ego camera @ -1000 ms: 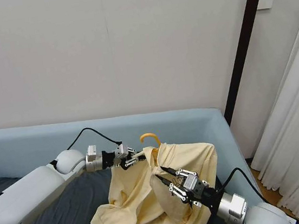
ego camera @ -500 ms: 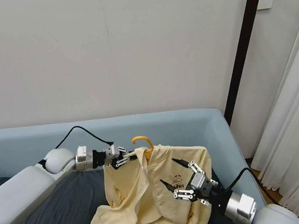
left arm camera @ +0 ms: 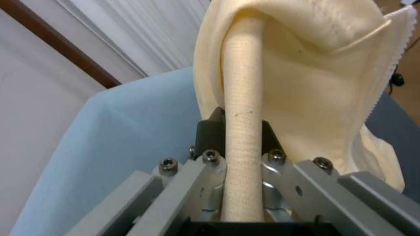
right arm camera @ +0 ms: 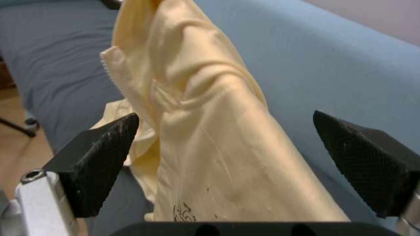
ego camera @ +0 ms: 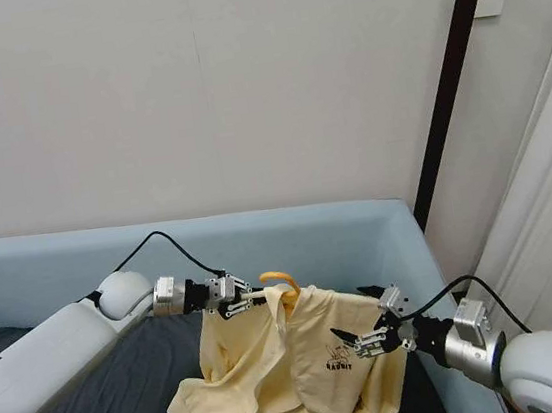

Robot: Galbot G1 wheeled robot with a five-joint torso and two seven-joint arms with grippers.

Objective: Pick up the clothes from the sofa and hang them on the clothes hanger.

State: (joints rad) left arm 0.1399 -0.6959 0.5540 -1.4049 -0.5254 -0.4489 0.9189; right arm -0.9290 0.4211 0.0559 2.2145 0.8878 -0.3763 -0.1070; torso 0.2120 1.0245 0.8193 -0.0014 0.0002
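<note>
— Behind the sofa [ego camera: 360, 231] a plain wall [ego camera: 192, 96] is standing, and a dark rack pole [ego camera: 447, 85] is rising at the robot's right. Where is the shirt [ego camera: 305, 359] hanging?
— It is draping over the hanger [left arm camera: 241, 98], above the seat [ego camera: 99, 409], and its lower part is lying on the seat. The left gripper [ego camera: 239, 300] is clamping the padded bar of the hanger at its left end.
— And the right gripper [ego camera: 355, 318]?
— It is spreading its fingers wide, one on each side of the shirt's right shoulder, and it is gripping nothing.
— Which way is the bar pointing?
— It is running from the left gripper toward the right one, almost level. The pole is lying up and to the right of the hook [ego camera: 277, 278], well apart. I am judging that the right arm is nearer to the rack, while the left one is carrying the load.
</note>
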